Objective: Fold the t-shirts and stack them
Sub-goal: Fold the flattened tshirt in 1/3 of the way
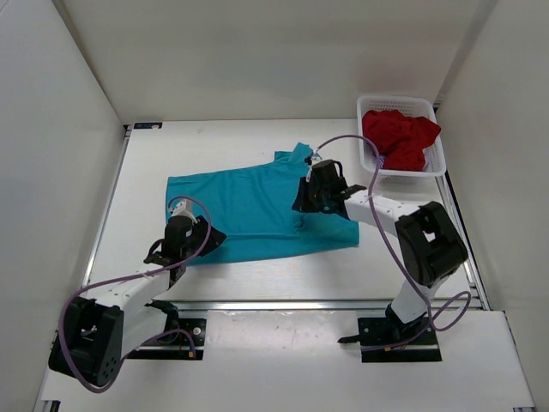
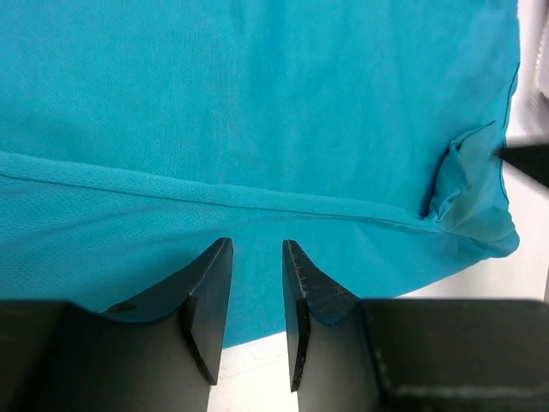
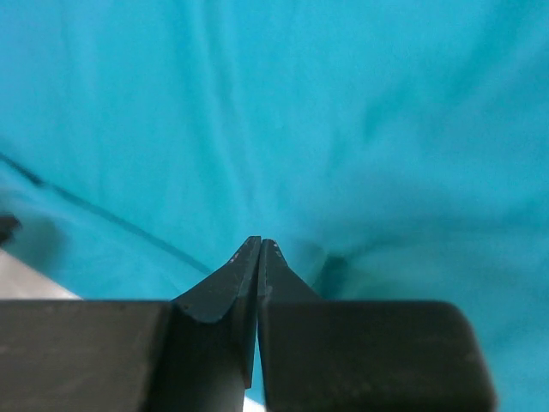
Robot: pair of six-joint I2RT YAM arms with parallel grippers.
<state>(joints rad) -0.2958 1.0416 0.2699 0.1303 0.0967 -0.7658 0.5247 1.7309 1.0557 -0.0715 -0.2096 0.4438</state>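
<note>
- Cloth fills part of the top external view: a teal t-shirt (image 1: pixel 257 206) lies spread nearly flat in the middle of the white table (image 1: pixel 214 142), with one sleeve reaching toward the far right corner.
- A red t-shirt (image 1: pixel 399 137) sits crumpled inside a white basket (image 1: pixel 396 99) at the far right of the table, well apart from the teal one.
- The left gripper (image 1: pixel 204 238) rests at the near left edge of the teal t-shirt. The right gripper (image 1: pixel 302 209) reaches over the shirt's right part, just beside a small pucker in the fabric.
- In the left wrist view, the left gripper (image 2: pixel 257 245) has its jaws parted, with a clear gap between them. They hang over the shirt's near edge, and both teal cloth and a strip of table show through the gap. Whether the tips touch the fabric I cannot tell.
- A stitched seam (image 2: pixel 214 193) runs across the cloth beyond the jaws. At the right, a small raised fold (image 2: pixel 467 184) stands up from the shirt, with a dark pointed tip right at it.
- In the right wrist view, the right gripper (image 3: pixel 260 242) has its jaws pressed fully together. Creases in the teal cloth draw in toward their tips, but they hold none of the shirt.
</note>
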